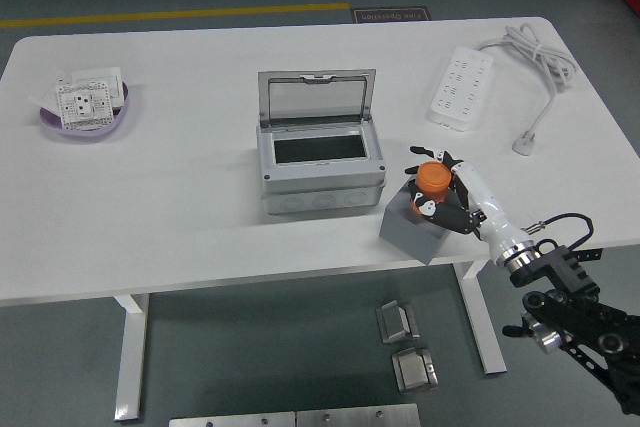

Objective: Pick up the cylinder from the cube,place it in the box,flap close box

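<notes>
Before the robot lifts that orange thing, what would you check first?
1. Right hand has its fingers around the orange cylinder: ok.
2. Cylinder sits on the grey cube: ok.
3. Grey plastic box has its clear lid up: ok.
4. Path from cube to box is free of the white power strip: ok.
5. Grip is firm enough: cannot tell.
</notes>
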Robot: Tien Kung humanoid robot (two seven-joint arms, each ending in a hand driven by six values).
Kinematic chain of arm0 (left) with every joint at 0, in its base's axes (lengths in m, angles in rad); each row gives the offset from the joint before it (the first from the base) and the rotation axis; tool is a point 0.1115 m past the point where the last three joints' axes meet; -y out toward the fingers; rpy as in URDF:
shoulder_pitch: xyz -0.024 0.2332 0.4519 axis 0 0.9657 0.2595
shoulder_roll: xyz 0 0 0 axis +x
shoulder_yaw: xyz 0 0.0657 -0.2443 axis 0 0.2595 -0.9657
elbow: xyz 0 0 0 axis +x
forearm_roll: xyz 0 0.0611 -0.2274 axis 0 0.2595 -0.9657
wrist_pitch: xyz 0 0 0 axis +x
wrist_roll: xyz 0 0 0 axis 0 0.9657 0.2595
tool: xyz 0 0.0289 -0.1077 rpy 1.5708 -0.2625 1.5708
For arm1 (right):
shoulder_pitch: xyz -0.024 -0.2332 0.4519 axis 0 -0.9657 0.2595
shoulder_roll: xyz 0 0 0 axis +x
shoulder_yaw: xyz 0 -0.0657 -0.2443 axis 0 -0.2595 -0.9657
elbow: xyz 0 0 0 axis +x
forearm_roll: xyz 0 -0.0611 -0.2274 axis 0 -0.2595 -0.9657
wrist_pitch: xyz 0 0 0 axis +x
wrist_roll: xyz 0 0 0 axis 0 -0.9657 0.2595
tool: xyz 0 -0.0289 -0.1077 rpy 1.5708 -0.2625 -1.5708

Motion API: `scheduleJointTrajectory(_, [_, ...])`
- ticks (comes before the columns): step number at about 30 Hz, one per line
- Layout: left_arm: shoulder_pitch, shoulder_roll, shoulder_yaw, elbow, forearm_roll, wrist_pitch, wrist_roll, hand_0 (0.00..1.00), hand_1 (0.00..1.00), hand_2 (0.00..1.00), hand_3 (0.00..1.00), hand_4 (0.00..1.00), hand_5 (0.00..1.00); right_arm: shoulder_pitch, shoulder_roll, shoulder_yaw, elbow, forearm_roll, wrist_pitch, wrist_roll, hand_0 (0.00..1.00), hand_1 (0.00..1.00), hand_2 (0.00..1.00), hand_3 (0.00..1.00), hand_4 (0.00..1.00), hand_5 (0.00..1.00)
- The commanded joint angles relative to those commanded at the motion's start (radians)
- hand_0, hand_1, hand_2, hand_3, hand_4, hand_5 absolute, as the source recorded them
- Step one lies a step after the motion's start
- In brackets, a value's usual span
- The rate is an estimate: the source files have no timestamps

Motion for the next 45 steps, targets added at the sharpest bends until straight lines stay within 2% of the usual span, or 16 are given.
scheduleJointTrajectory(11, [0.002, -0.001, 0.001, -0.002, -0.003, -0.002, 0.0, 0.663, 0.653, 0.541, 0.58, 0.575, 0.206, 0.002, -0.003, 0.047, 0.026, -0.083, -0.018, -0.001, 0.47, 0.438, 0.455, 0.346, 0.002, 0.002])
scheduleJointTrajectory(17, [0.002, -0.001, -0.004, -0.002, 0.004, -0.002, 0.001, 0.663, 0.653, 0.541, 0.58, 0.576, 0.206, 0.039, -0.003, 0.044, 0.028, -0.135, -0.039, -0.019, 0.478, 0.443, 0.454, 0.346, 0.002, 0.002])
scheduleJointTrajectory(23, [0.002, 0.002, -0.016, -0.002, 0.019, -0.001, 0.005, 0.663, 0.652, 0.542, 0.581, 0.577, 0.207, 0.158, 0.027, -0.025, -0.014, -0.279, -0.079, -0.123, 0.475, 0.446, 0.451, 0.343, 0.002, 0.002])
scheduleJointTrajectory(25, [0.001, 0.004, -0.021, -0.002, 0.025, -0.001, 0.007, 0.663, 0.652, 0.542, 0.582, 0.577, 0.207, 0.203, 0.043, -0.043, -0.031, -0.352, -0.064, -0.172, 0.478, 0.449, 0.451, 0.343, 0.002, 0.002])
scheduleJointTrajectory(30, [0.0, 0.009, -0.036, -0.002, 0.042, 0.0, 0.011, 0.663, 0.652, 0.542, 0.582, 0.577, 0.207, 0.329, 0.091, -0.096, -0.067, -0.545, 0.017, -0.304, 0.478, 0.449, 0.451, 0.343, 0.002, 0.002])
scheduleJointTrajectory(31, [0.0, 0.011, -0.039, -0.002, 0.044, 0.0, 0.012, 0.663, 0.652, 0.542, 0.581, 0.58, 0.21, 0.355, 0.102, -0.111, -0.075, -0.577, 0.034, -0.328, 0.029, 0.197, 0.395, 0.291, 0.002, 0.002])
scheduleJointTrajectory(36, [-0.004, 0.018, -0.046, -0.002, 0.052, 0.001, 0.014, 0.663, 0.652, 0.542, 0.581, 0.58, 0.21, 0.48, 0.162, -0.193, -0.136, -0.708, 0.076, -0.405, 0.029, 0.197, 0.395, 0.291, 0.002, 0.002])
scheduleJointTrajectory(37, [-0.005, 0.019, -0.047, -0.003, 0.053, 0.001, 0.015, 0.664, 0.652, 0.542, 0.582, 0.58, 0.211, 0.508, 0.177, -0.216, -0.156, -0.729, 0.081, -0.41, 0.002, 0.165, 0.279, 0.212, 0.002, 0.002])
scheduleJointTrajectory(38, [-0.006, 0.02, -0.046, -0.003, 0.053, 0.001, 0.015, 0.664, 0.652, 0.542, 0.582, 0.58, 0.211, 0.529, 0.189, -0.234, -0.172, -0.738, 0.085, -0.412, 0.002, 0.165, 0.279, 0.212, 0.002, 0.002])
scheduleJointTrajectory(41, [-0.01, 0.023, -0.049, -0.004, 0.057, 0.0, 0.016, 0.664, 0.652, 0.542, 0.582, 0.58, 0.211, 0.594, 0.221, -0.292, -0.223, -0.738, 0.092, -0.407, 0.002, 0.165, 0.279, 0.212, 0.002, 0.002])
scheduleJointTrajectory(45, [-0.015, 0.026, -0.048, -0.005, 0.059, -0.001, 0.017, 0.663, 0.653, 0.542, 0.581, 0.582, 0.215, 0.667, 0.266, -0.37, -0.304, -0.679, 0.098, -0.37, 0.002, 0.163, 0.245, 0.207, 0.002, 0.002])
